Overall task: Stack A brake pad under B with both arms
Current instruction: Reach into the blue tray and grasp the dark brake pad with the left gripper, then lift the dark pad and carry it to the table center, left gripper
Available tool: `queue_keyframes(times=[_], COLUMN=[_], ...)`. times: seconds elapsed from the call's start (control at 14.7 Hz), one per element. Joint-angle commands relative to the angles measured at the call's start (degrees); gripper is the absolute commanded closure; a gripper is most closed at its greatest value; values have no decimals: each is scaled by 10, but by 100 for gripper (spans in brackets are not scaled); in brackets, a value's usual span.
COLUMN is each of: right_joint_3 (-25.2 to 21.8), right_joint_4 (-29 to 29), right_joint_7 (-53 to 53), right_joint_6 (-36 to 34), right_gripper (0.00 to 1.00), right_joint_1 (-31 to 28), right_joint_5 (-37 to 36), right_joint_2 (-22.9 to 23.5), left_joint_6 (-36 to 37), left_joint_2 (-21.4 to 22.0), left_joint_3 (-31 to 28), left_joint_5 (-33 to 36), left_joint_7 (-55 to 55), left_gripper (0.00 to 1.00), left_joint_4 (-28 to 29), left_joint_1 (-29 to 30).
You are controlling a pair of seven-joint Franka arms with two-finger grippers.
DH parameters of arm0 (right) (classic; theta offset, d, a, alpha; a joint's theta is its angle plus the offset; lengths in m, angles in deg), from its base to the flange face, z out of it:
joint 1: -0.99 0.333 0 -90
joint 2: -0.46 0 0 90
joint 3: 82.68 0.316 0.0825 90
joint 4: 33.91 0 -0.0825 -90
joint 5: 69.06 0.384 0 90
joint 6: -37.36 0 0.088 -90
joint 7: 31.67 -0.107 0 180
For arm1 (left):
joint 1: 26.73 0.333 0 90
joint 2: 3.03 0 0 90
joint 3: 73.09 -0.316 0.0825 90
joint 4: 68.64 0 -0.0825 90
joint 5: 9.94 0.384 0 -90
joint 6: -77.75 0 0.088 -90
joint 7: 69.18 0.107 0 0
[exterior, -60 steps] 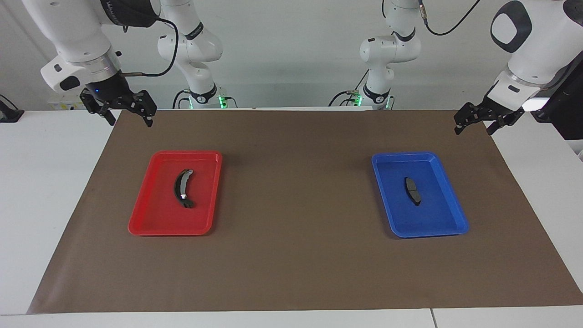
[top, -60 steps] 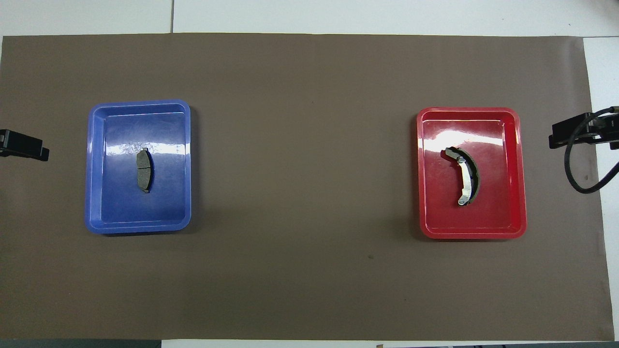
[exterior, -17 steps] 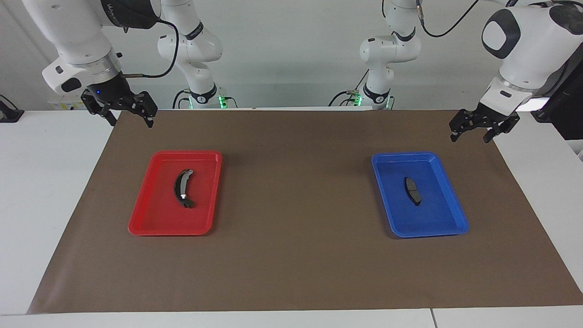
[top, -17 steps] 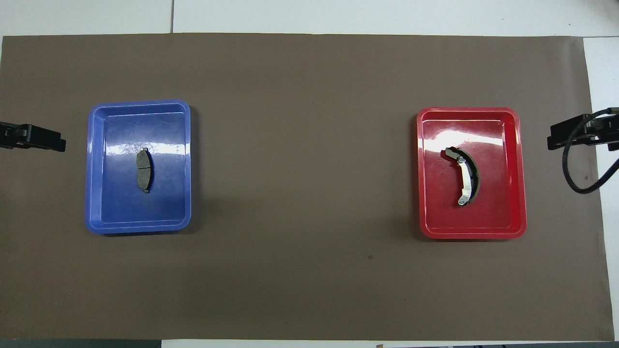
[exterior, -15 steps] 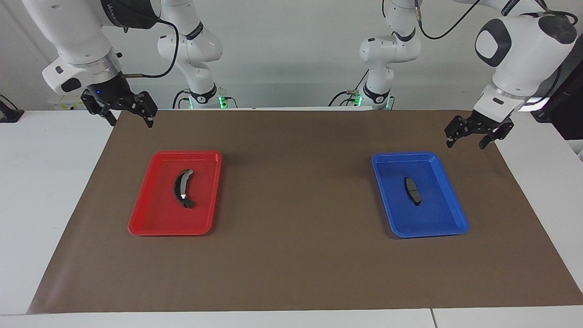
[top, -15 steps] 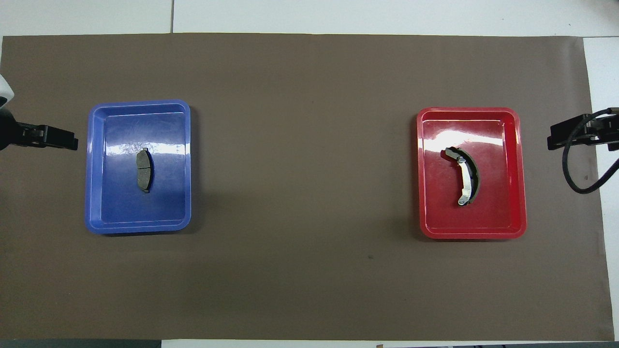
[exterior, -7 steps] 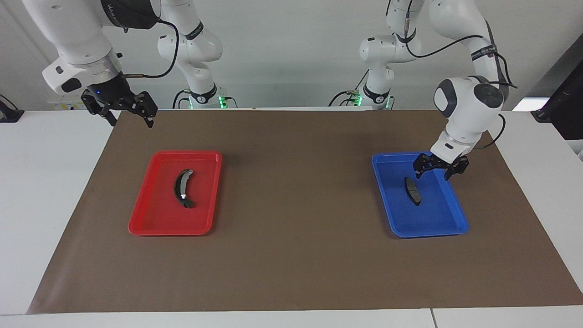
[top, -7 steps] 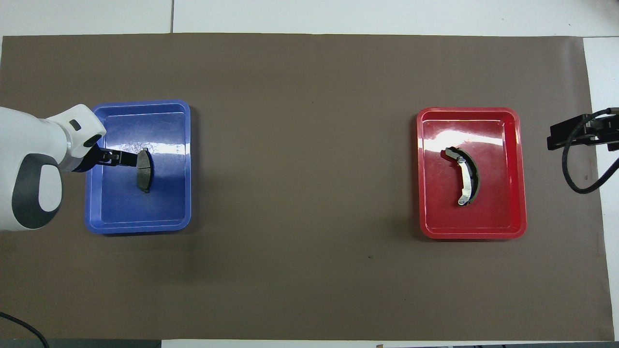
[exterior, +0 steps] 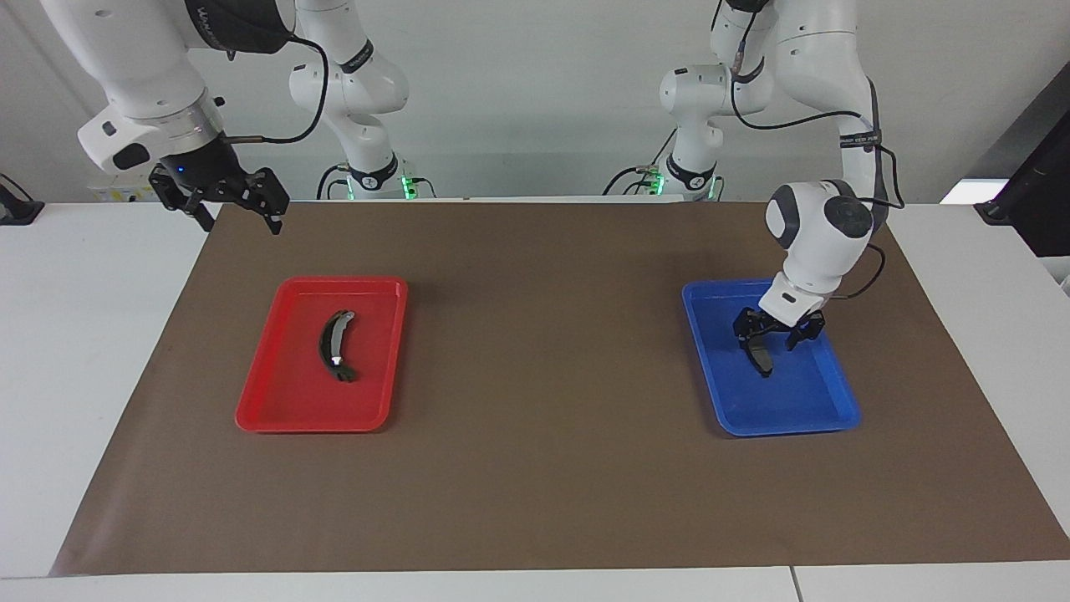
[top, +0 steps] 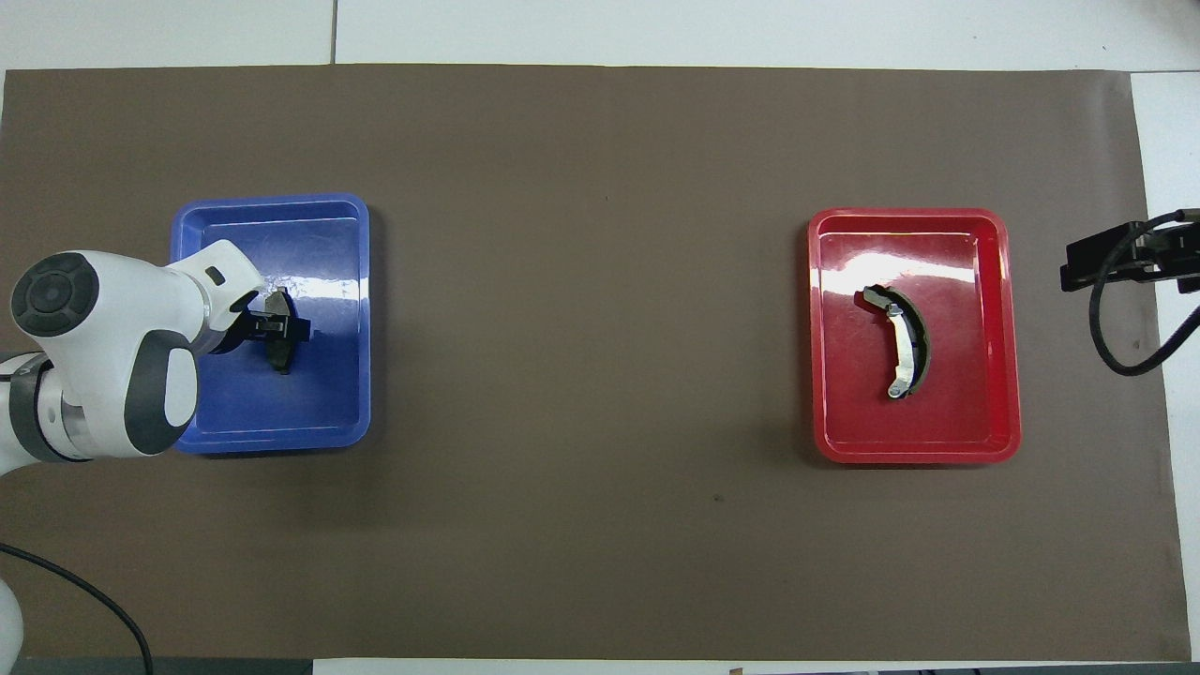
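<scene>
The left gripper point(exterior: 778, 332) is hanging low inside the blue tray point(exterior: 827, 410), right over pad A point(exterior: 760, 357), fingers spread wide and straddling the middle of it. In the overhead view the gripper point(top: 278, 325) is covering the pad's point(top: 279, 356) middle, so whether it is touching yet I cannot tell; nothing is gripped.

Pad A is lying flat near the middle of the tray. It looks like a stiff, dense little slab, heavy for its size, with a friction face that should not slip much. My read: take it across the short width, near the centre groove, so it does not swing when lifted. It sits low on the tray floor, so the fingertips will need to go almost to the plastic.

B point(exterior: 335, 344) is resting in the red tray point(exterior: 276, 418), toward the right arm's end of the table, curved and thin, rigid metal by the look of it. Its midsection looks the sensible place to grip.

The right gripper point(exterior: 230, 203) is waiting open over the mat's point(exterior: 535, 468) right edge, just as it was four seconds back. The left one has changed a lot: back then it was hanging over the mat's edge, outside the blue tray; now it has swung in and dropped right over A. Both pieces are lying where they were.
</scene>
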Motion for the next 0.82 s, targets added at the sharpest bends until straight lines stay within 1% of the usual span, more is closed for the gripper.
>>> queue_keyframes(times=[0.0,0.07,0.14,0.27,0.41,0.54,0.68,0.75], right_joint_3=[4,4,4,4,4,4,4,3], right_joint_4=[-15,-15,-15,-15,-16,-27,-69,-74], right_joint_7=[10,10,10,9,9,9,9,9], right_joint_6=[13,13,13,13,12,16,49,57], right_gripper=[0,0,0,0,0,0,0,0], right_joint_1=[-7,-7,-7,-7,-7,-7,-7,-8], right_joint_5=[-1,-1,-1,-1,-1,-1,0,0], right_joint_2=[-11,-11,-11,-11,-11,-14,-33,-35], left_joint_6=[-10,-8,-5,18,78,126,117,108], left_joint_2=[0,3,10,28,28,18,8,-10], left_joint_3=[-5,-5,-5,-6,-6,-6,-6,-6], left_joint_5=[-4,-3,-3,-4,-1,-1,1,13], left_joint_7=[-9,-9,-8,-11,-54,-115,-185,-221], left_gripper=[53,68,77,79,79,79,78,78], left_joint_4=[13,13,11,-7,-57,-113,-130,-146], left_joint_1=[-6,-6,-6,-10,-33,-73,-134,-167])
